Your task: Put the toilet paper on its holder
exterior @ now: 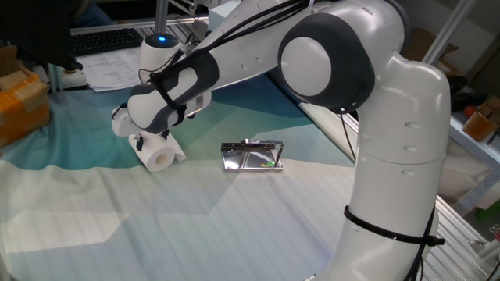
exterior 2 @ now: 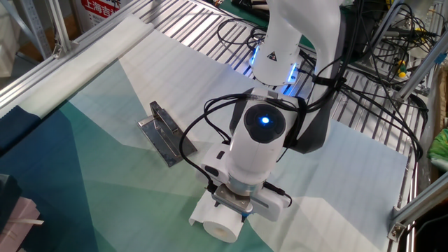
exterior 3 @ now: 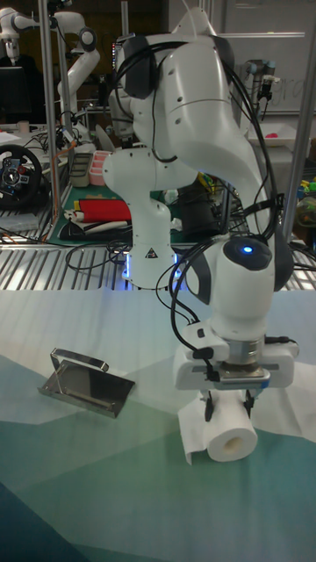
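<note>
Item: toilet paper (exterior 3: 230, 442), white roll lying on its side on the cloth-covered table (exterior: 234, 226), a loose sheet trailing off it, well apart from the holder (exterior 3: 85, 382).

Item: gripper (exterior 3: 230, 407), directly over the roll, fingers (exterior 3: 209, 407) straddling it. Whether the jaws are pressing the paper or just standing beside it, I cannot tell.

Risks: soft paper may squash or slip in a lift; the loose tail may drag or unwind; the core could miss the flat metal bar (exterior 3: 79, 357).

Obscured: fingertips behind the wrist body in one side view; the roll's far end; the mirror plate reflects, blurring its outline.
</note>
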